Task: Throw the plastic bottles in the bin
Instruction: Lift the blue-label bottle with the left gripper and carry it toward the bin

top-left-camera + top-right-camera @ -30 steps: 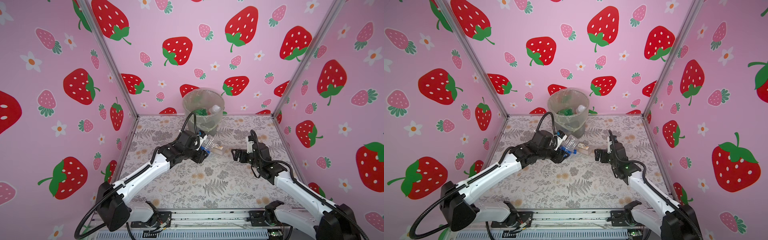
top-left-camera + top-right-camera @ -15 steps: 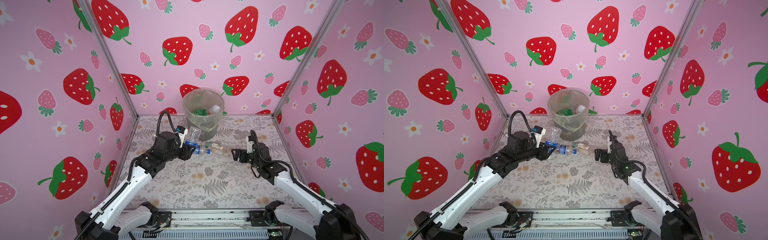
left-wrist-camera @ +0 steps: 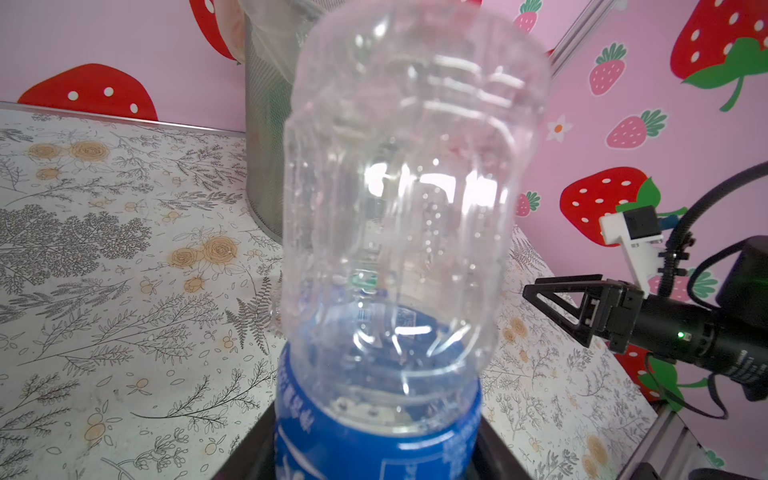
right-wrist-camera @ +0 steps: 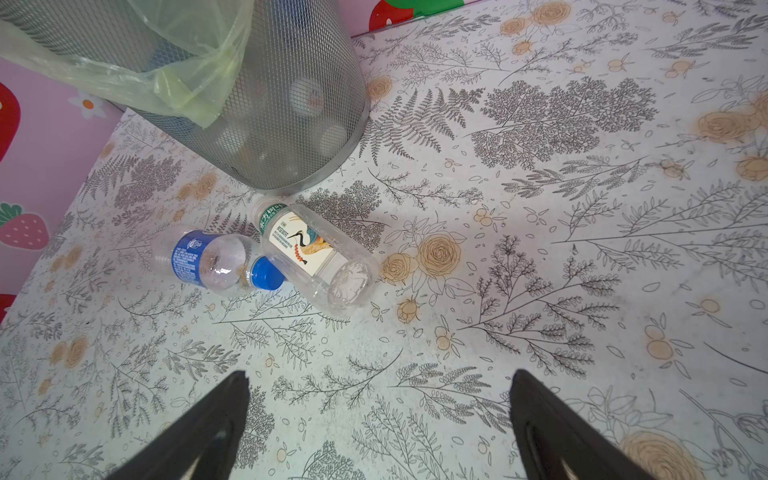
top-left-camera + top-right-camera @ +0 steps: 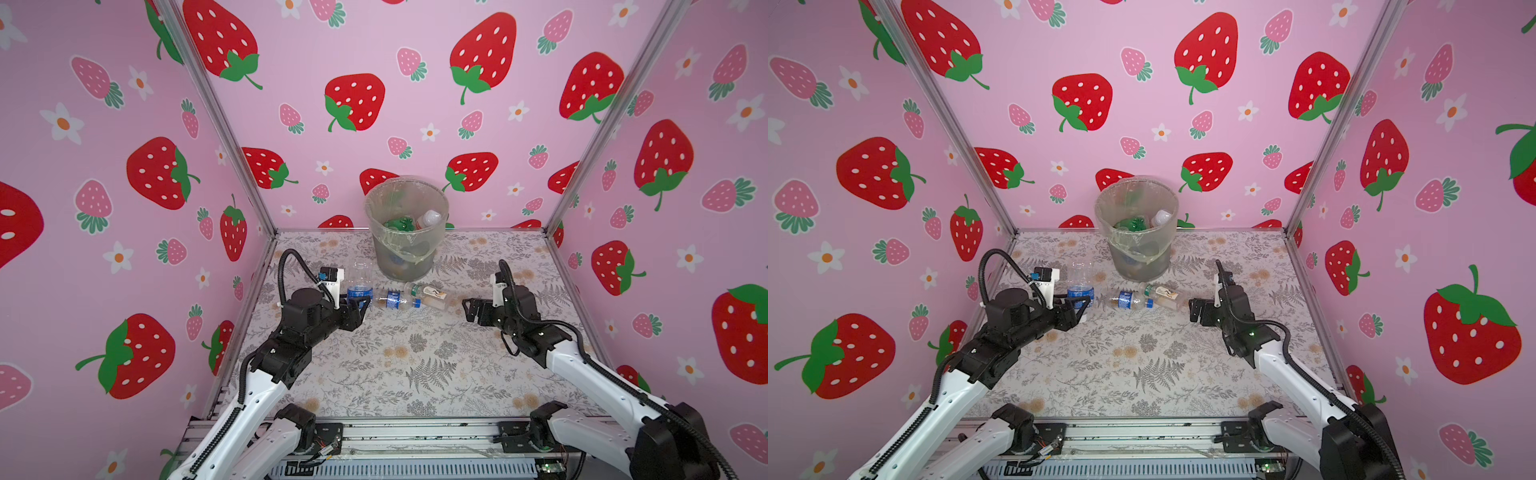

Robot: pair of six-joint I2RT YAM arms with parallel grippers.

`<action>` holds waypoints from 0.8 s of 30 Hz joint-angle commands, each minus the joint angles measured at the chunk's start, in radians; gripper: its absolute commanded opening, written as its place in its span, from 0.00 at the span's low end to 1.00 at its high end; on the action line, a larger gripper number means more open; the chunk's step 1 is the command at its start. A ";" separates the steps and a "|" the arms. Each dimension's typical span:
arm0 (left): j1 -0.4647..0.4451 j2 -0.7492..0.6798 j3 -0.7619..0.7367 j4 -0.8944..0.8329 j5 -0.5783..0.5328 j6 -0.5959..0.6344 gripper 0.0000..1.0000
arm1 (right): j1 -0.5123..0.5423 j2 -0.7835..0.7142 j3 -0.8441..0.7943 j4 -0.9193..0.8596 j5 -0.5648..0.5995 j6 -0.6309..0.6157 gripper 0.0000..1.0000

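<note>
The bin (image 5: 409, 259) is far back on the counter (image 5: 415, 357), in the middle, close to the pink strawberry wall (image 5: 374, 62). It is grey, with a clear bag folded over its rim. Inside it are some green bottles (image 5: 398, 224) and a see-through one with a white cap (image 5: 430, 218). The left arm (image 5: 299, 332) reaches out on the left side, a bit nearer than the bin. The left jaws are clamped on the standing bottle (image 5: 359, 279), squeezing it at its blue label, and its clear part points up. In the left wrist view this bottle (image 3: 399, 208) fills most of the picture. I cannot tell if it touches the counter. Just to its right, two more bottles lie flat on the counter, right in front of the bin. One is the blue-cap bottle (image 5: 392, 300), which also has a blue label. The other is the bird bottle (image 5: 430, 294), with a white label and a bird drawn on it. In the right wrist view the blue cap touches the side of the bird bottle (image 4: 316, 253). The right arm (image 5: 519, 320) is on the right side. The right jaws are wide apart, hold nothing, and point toward the two lying bottles from close by.
</note>
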 commanded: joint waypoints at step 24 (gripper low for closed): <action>0.019 0.814 1.069 -0.125 0.075 0.024 0.54 | -0.006 0.043 0.026 0.028 0.011 -0.017 0.99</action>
